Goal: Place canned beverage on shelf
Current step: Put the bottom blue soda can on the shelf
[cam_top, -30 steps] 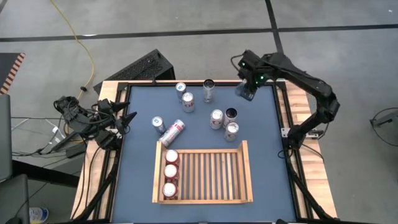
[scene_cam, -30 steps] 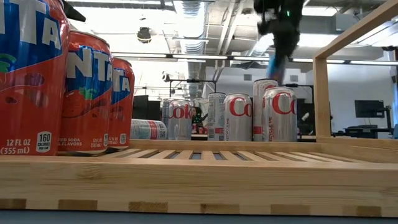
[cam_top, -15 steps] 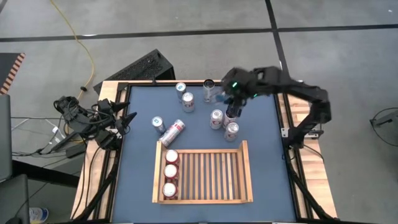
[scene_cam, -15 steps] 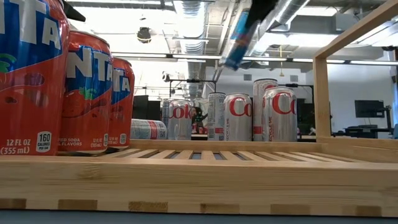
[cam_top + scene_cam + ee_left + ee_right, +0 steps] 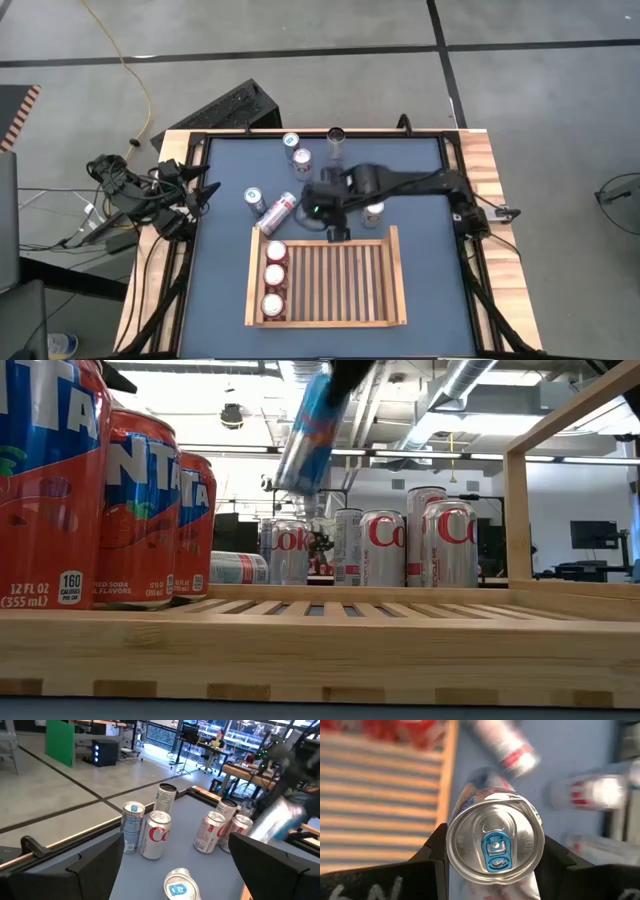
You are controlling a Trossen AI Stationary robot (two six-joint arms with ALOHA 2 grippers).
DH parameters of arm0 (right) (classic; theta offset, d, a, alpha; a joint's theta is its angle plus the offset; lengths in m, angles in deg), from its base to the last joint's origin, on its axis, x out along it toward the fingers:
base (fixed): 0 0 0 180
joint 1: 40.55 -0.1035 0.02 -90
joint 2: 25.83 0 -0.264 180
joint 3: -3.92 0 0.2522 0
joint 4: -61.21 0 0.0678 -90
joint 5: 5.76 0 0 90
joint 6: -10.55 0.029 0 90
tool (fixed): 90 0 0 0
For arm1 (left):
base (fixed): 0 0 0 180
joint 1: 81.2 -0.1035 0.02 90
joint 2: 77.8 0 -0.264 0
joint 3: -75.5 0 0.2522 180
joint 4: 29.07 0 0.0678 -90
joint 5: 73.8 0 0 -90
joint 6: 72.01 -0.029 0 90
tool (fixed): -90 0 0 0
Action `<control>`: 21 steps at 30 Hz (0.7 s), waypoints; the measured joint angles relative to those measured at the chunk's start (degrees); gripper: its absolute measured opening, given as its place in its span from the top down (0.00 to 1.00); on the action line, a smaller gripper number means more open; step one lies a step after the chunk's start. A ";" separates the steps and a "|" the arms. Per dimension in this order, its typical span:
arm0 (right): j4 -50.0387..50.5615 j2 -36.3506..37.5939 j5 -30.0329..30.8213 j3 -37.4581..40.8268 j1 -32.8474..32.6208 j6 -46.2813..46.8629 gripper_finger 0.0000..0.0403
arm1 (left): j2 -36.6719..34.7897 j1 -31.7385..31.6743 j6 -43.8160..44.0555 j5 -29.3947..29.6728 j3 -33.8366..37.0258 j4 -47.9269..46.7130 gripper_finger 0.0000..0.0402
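Note:
My right gripper (image 5: 328, 222) is shut on a slim blue-and-silver can (image 5: 310, 430), whose top with its blue tab (image 5: 495, 845) fills the right wrist view. It hangs in the air over the far rim of the shelf, a light-wood slatted tray (image 5: 398, 280). Three red cans (image 5: 272, 277) stand upright in the shelf's left column. In the left wrist view the carried can (image 5: 275, 820) shows as a blur. My left gripper (image 5: 175, 840) waits open at the table's left edge, pointing level across the table. My right gripper pinches the slim can between its two fingers (image 5: 436, 851), on opposite sides of its wall just below the top rim (image 5: 452, 847). The fingers come from above, slanting down. The can hangs tilted below them, clear of the table and the shelf.
Several silver cans stand on the blue tabletop beyond the shelf (image 5: 302, 160), (image 5: 336, 140), (image 5: 255, 200), and one lies on its side (image 5: 278, 212) near the shelf's far left corner. One can (image 5: 373, 210) stands partly under my right arm. Most shelf slats are bare.
My right gripper has swung from the table's far right corner toward the left and near side, over the standing cans to the shelf's far rim, rolling as it went. The slim can went with it, clear of everything, and now hangs tilted instead of nearly upright.

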 joint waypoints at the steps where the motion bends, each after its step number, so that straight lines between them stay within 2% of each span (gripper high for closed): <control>1: 0.38 -0.43 -1.55 0.81 -0.34 -0.44 0.58 | 0.00 0.02 -0.02 -0.04 0.00 -0.01 0.13; 4: 2.40 -1.53 -3.72 1.13 -0.93 0.98 0.58 | 0.00 0.02 -0.01 -0.05 -0.02 0.01 0.13; 10: -0.02 -3.37 -5.73 1.11 -1.39 1.75 0.58 | 0.00 0.01 0.49 -0.03 -0.02 -0.02 0.13; 14: -2.02 -4.02 -9.39 1.07 -1.86 1.31 0.58 | 0.00 0.02 0.73 -0.05 -0.02 -0.03 0.13; 21: -2.59 -5.93 -11.18 1.11 -2.34 0.71 0.58 | 0.00 0.02 0.84 -0.09 -0.02 -0.03 0.13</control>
